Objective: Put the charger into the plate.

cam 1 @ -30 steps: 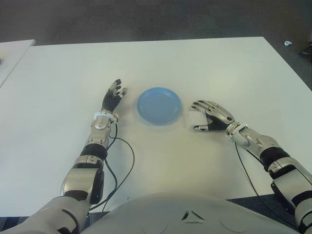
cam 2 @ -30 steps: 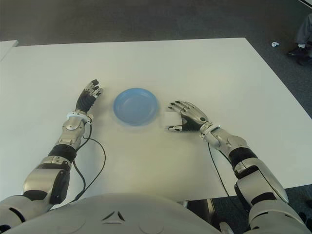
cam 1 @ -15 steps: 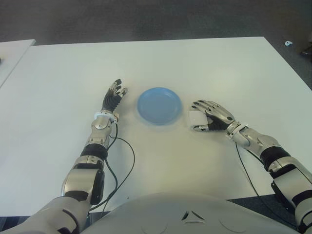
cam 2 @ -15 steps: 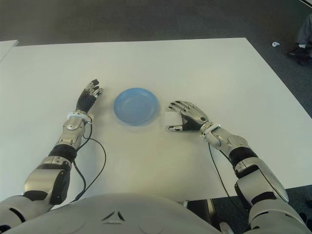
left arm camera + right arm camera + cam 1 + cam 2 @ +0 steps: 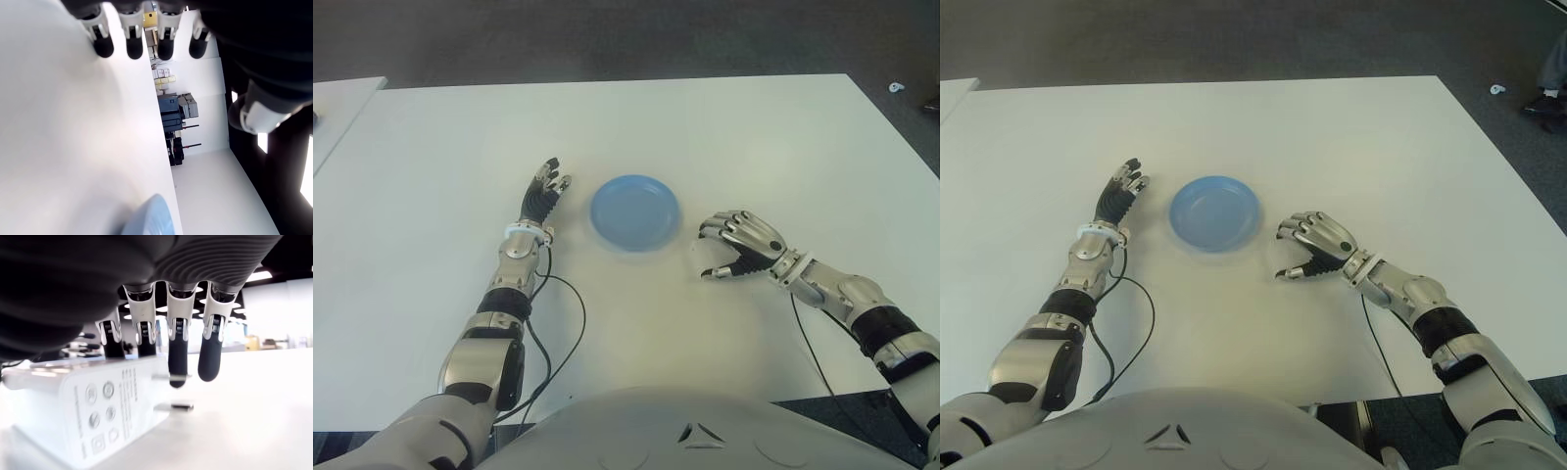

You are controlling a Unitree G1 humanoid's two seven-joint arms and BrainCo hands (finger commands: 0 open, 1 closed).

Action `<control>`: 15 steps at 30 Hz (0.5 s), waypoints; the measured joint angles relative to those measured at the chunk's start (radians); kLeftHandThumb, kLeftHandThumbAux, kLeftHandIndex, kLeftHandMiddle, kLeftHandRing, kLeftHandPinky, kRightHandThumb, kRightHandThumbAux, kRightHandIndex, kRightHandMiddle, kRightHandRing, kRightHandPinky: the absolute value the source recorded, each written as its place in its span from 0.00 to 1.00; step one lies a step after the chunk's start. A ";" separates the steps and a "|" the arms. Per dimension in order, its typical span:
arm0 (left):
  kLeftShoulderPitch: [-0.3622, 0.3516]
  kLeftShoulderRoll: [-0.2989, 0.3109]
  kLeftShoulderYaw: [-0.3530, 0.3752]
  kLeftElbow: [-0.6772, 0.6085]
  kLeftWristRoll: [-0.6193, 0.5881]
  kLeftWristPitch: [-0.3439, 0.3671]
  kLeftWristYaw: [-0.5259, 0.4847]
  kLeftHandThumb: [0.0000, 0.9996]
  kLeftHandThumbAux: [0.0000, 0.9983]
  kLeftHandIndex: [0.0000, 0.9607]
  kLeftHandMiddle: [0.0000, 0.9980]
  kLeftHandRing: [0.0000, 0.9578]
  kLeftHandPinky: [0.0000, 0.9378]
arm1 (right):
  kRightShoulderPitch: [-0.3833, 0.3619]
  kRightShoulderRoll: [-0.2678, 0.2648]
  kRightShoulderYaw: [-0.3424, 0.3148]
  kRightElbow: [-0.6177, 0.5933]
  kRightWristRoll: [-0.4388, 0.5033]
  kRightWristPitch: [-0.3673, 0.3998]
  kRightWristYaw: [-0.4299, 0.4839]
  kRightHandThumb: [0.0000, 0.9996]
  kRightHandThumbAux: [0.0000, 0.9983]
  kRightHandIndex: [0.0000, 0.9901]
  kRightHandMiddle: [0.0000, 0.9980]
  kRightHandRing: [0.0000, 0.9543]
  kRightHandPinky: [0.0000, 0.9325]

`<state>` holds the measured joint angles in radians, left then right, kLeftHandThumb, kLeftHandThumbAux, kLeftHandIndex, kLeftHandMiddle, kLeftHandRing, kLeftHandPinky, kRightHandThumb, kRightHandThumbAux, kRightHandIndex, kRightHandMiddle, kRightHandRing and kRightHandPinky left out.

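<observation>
The blue plate (image 5: 634, 211) sits on the white table (image 5: 705, 137), with nothing in it. To its right and slightly nearer me, my right hand (image 5: 710, 253) arches over the white charger (image 5: 98, 416). The fingers (image 5: 177, 352) curl down over its far side, and the metal prongs (image 5: 175, 406) stick out past them. From the head camera the charger shows faintly between the thumb and fingers. My left hand (image 5: 544, 186) shows left of the plate, with its fingers stretched out and holding nothing.
A black cable (image 5: 570, 323) runs along my left forearm over the table. Another white table edge (image 5: 333, 108) shows at the far left. Dark floor lies beyond the table's far edge.
My right hand has pulled back toward me and a little away from the plate, and its fingers have curled tighter. The charger still shows faintly beside them. The left hand has not moved.
</observation>
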<state>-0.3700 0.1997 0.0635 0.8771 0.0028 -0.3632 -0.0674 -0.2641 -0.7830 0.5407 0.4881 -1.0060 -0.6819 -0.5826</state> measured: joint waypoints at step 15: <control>0.000 -0.006 0.001 0.003 0.000 -0.010 0.008 0.00 0.52 0.03 0.09 0.06 0.05 | 0.002 -0.111 -0.021 -0.088 -0.016 -0.034 0.101 0.41 0.43 0.47 0.68 0.70 0.74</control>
<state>-0.3702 0.1940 0.0642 0.8803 0.0024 -0.3731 -0.0598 -0.2625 -0.8935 0.5196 0.4002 -1.0224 -0.7162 -0.4813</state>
